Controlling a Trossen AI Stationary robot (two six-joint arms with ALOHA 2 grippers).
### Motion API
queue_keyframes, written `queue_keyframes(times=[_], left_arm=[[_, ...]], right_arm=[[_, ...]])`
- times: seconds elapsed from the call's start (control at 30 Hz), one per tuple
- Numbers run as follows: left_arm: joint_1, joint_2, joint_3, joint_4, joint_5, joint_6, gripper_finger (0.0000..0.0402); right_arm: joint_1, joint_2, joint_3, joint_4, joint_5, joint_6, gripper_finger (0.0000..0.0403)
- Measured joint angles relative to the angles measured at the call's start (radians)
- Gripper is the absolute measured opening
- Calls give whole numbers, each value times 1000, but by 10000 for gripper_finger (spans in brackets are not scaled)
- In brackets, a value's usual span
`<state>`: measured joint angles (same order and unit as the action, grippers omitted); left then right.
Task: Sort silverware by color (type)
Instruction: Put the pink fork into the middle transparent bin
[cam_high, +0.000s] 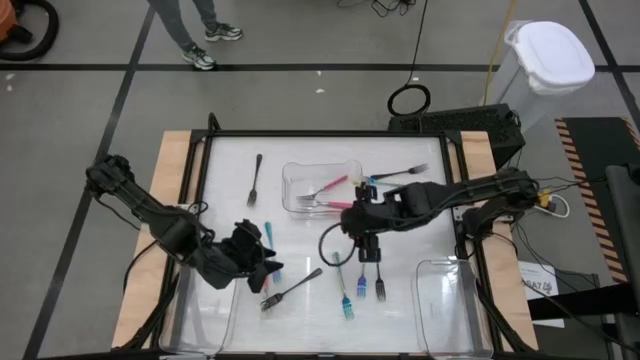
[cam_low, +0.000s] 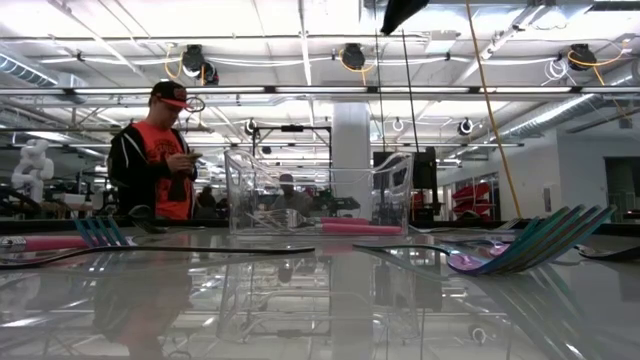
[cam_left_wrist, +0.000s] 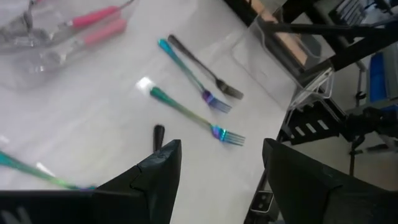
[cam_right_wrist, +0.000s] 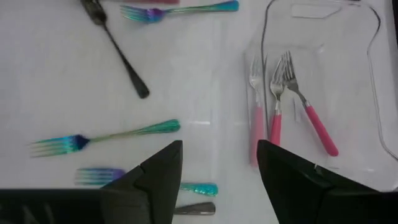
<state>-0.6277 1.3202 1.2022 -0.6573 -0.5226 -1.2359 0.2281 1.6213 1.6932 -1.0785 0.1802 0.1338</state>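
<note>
Silverware sorting, mid-task. Two pink-handled forks (cam_right_wrist: 277, 121) already lie together in the clear tray (cam_high: 293, 178) at the table's far centre. The teal-handled forks (cam_high: 346, 300) lie loose on the white tabletop (cam_high: 300, 250) near its middle front. One dark fork (cam_high: 256, 178) rests apart at the far left, another dark fork (cam_high: 292, 288) lies just beside the left gripper (cam_high: 258, 262), and two more utensils sit just right of the tray.

You should expect these pieces to be light, rigid and slick; lying flat on a smooth top, they will likely skate under a closing finger. Take hold across the handle's middle, not the tines.

The right gripper (cam_right_wrist: 217, 174) hangs above the teal group, beside the tray, fingers apart and holding nothing. The left gripper is likewise spread and empty, its arm held high over the near-left table. A second clear tray (cam_high: 445, 300) waits at the near right.
</note>
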Motion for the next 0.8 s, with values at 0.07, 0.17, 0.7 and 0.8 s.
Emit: queue_keyframes(times=[0.07, 0.17, 0.7, 0.8], left_arm=[[1, 20, 0, -1, 16, -39, 226], [5, 52, 0, 4, 67, -96, 226], [66, 311, 236, -44, 188, -191, 190], [86, 364, 288, -44, 205, -191, 190]], right_arm=[[17, -17, 0, -18, -1, 11, 201], [54, -53, 0, -48, -1, 20, 201], [141, -189, 0, -123, 28, -70, 201], [145, -213, 0, -160, 28, -84, 201]])
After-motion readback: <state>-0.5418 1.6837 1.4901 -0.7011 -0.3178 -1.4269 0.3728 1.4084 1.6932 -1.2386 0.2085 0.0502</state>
